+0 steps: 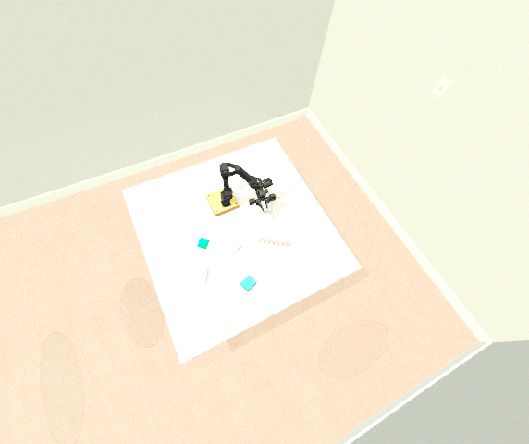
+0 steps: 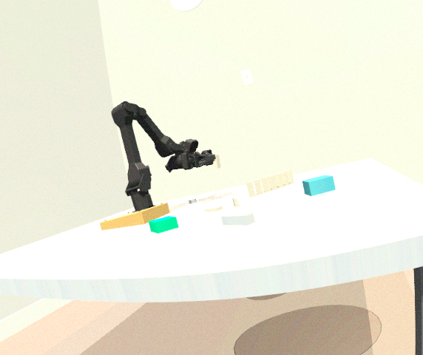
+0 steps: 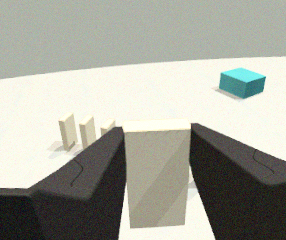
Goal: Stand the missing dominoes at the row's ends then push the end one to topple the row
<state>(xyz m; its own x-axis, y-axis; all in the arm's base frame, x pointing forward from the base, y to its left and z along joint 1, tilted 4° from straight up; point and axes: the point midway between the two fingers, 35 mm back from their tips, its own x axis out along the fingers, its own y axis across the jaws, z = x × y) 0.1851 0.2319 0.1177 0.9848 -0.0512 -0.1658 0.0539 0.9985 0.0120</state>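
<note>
My gripper (image 1: pixel 264 207) (image 2: pixel 216 159) (image 3: pixel 155 135) is shut on a cream domino (image 2: pixel 217 162) (image 3: pixel 158 180). It holds it upright, raised well above the table, on the robot's side of the row. In the wrist view the domino's broad face fills the space between the dark fingers. Several cream dominoes stand in a row; one near domino (image 2: pixel 251 189) and another standing domino (image 3: pixel 69 133) show clearly. In the wrist view the left finger and the held domino hide part of the row. A small cream piece (image 2: pixel 236 202) and a flat cream piece (image 2: pixel 214 208) are apart from the row.
A teal block (image 1: pixel 248 283) (image 2: pixel 319 186) (image 3: pixel 242 83) lies beyond the row. A green block (image 1: pixel 202 242) (image 2: pixel 163 224) is near the yellow base (image 1: pixel 219 203) (image 2: pixel 127 220). A pale grey block (image 1: pixel 204 276) (image 2: pixel 237 219) lies near the loose cream pieces in the exterior view.
</note>
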